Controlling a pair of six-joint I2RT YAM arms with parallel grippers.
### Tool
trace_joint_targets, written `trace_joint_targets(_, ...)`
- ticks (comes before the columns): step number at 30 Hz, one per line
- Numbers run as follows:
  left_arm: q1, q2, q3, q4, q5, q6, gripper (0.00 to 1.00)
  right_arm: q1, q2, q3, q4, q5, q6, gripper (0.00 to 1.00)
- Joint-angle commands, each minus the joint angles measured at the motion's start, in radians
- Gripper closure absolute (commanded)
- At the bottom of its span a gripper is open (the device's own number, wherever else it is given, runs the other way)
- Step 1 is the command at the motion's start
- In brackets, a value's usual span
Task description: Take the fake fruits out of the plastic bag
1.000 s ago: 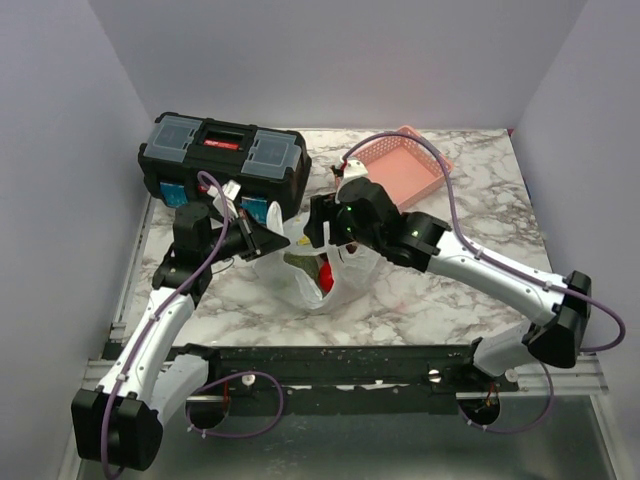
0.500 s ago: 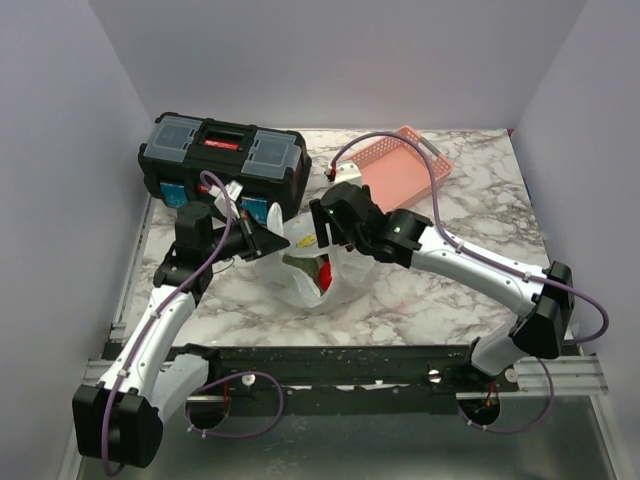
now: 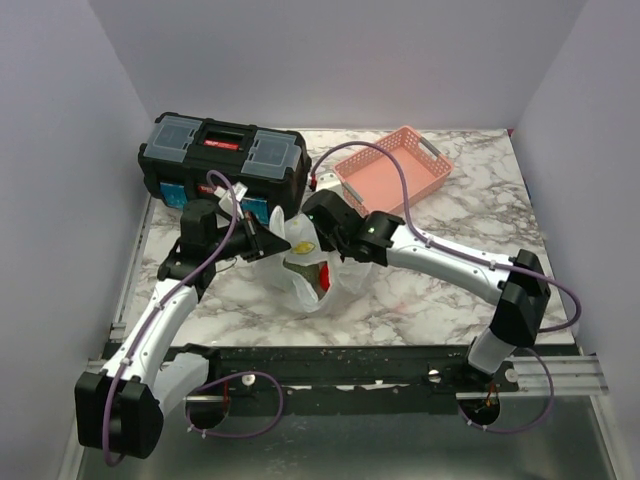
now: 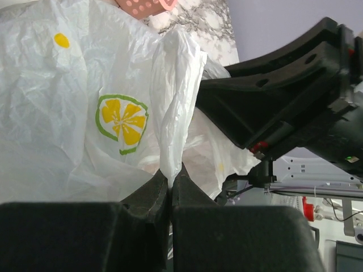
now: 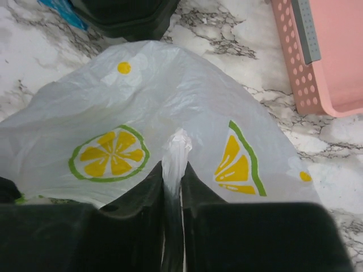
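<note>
The plastic bag (image 3: 312,290) is white with lemon prints and sits mid-table, its mouth pulled open between both grippers. Inside the opening a red apple (image 3: 323,277) shows beside something dull green (image 3: 298,263); the grapes are hidden. My left gripper (image 3: 263,243) is shut on a bunched fold at the bag's left rim (image 4: 172,113), with the pads (image 4: 153,190) pinching the plastic. My right gripper (image 3: 318,238) reaches in from the right and is shut on a twisted fold of the bag (image 5: 176,148). The bag's printed side (image 5: 170,90) spreads below that gripper (image 5: 172,170).
A black toolbox (image 3: 222,155) stands at the back left, close behind the left gripper. A pink slotted basket (image 3: 392,167) lies at the back right, and its rim (image 5: 295,62) is near the bag. Marble tabletop (image 3: 440,310) surrounds the bag.
The right arm has swung left and down to the bag's far rim, and its gripper has closed on a fold of plastic. The left gripper has kept its hold.
</note>
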State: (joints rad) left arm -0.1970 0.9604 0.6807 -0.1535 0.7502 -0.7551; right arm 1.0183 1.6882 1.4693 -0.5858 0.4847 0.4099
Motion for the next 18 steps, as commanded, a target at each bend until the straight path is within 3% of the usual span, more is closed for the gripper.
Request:
trace_joint_targets(1, -0.010, 0.019, 0.043, 0.018, -0.034, 0.001, 1.00, 0.007, -0.078, -0.035, 0.094, 0.040, -0.039, 0.90)
trace_joint_targets(3, -0.013, 0.032, 0.050, 0.023, -0.050, -0.010, 1.00, 0.006, -0.099, -0.033, 0.107, 0.053, -0.061, 0.99)
trace_joint_targets(7, -0.015, 0.053, 0.054, 0.051, -0.060, -0.046, 1.00, 0.003, -0.155, -0.028, 0.138, 0.020, -0.074, 0.99)
trace_joint_targets(13, -0.022, 0.070, 0.075, 0.026, -0.084, -0.029, 1.00, -0.037, -0.314, -0.158, 0.361, -0.267, -0.072, 0.99)
trace_joint_targets(18, -0.023, 0.054, 0.085, -0.020, -0.120, 0.015, 1.00, -0.083, -0.398, -0.256, 0.473, -0.405, -0.057, 0.99)
